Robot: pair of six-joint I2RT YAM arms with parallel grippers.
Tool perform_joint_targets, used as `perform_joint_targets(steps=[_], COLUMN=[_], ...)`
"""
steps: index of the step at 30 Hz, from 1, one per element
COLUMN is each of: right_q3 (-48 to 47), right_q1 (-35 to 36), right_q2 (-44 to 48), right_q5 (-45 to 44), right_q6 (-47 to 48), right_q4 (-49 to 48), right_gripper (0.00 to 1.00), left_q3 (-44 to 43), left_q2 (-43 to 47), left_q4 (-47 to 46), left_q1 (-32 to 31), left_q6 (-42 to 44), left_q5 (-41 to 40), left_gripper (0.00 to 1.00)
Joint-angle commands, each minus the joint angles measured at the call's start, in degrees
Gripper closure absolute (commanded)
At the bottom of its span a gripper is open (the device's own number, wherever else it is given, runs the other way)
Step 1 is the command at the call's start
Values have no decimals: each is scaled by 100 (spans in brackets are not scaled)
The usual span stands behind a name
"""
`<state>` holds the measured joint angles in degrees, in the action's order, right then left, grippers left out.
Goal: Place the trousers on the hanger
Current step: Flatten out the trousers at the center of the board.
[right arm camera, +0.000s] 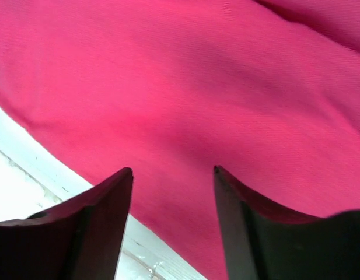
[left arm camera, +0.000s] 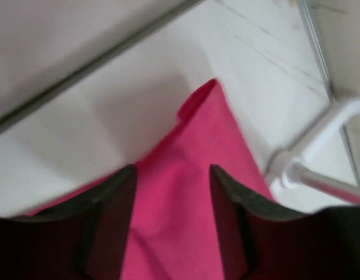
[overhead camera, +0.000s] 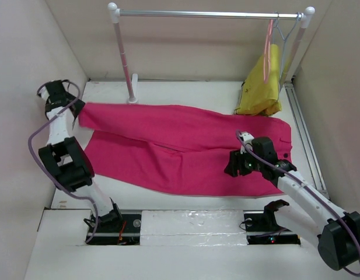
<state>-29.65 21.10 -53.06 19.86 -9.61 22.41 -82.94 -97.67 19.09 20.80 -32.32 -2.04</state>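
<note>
Where the bench (overhead camera: 185, 90) meets its left edge, the left tool (overhead camera: 79, 114) is seen at the end of one leg of the trousers (overhead camera: 180, 146). In the left wrist view this tool (left arm camera: 171, 198) is shown spread, both dark fingers (left arm camera: 112, 221) apart with pink cloth (left arm camera: 185, 192) visible between them; whether the cloth is touched cannot be told. A folded corner of the hem is seen just beyond the fingertips, with bare bench around it.

The trousers are laid flat across the middle of the bench, the two legs pointed toward the left edge and the waist toward the right edge (the lower leg lies nearer the near edge). Behind them, near the far edge, a white post (overhead camera: 124, 58) is stood, and a metal rail (overhead camera: 209, 14) is carried across the top.

Toward the near-right part of the bench, the right tool (overhead camera: 229, 166) is held over the waist end of the trousers. In the right wrist view it (right arm camera: 172, 198) is also spread, with cloth (right arm camera: 185, 87) filling the gap and the garment's edge seen against the white bench.

At the far-right corner, the hanger (overhead camera: 266, 52) is hung from the rail, beside a grey hanger (overhead camera: 287, 32). A yellow garment (overhead camera: 264, 87) is draped below them, down onto the bench.
</note>
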Motion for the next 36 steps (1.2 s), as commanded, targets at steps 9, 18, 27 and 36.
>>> perform_joint_targets(steps=[9, 18, 27, 36], right_q3=[-384, -524, -394, -164], right_q1=[183, 342, 289, 289], right_q2=[471, 1007, 1561, 1808], right_q5=[185, -324, 36, 141], right_q6=[328, 451, 565, 548], right_q4=[430, 957, 1345, 1520], right_gripper=[37, 97, 57, 56], left_q3=[1252, 3309, 4276, 4804], left_q2=[675, 2758, 3386, 2701], left_q4=[-476, -380, 473, 130], left_q1=[645, 162, 706, 829], left_q6=[-73, -275, -1005, -1251], left_q5=[907, -365, -834, -824], left_gripper=[27, 40, 47, 53])
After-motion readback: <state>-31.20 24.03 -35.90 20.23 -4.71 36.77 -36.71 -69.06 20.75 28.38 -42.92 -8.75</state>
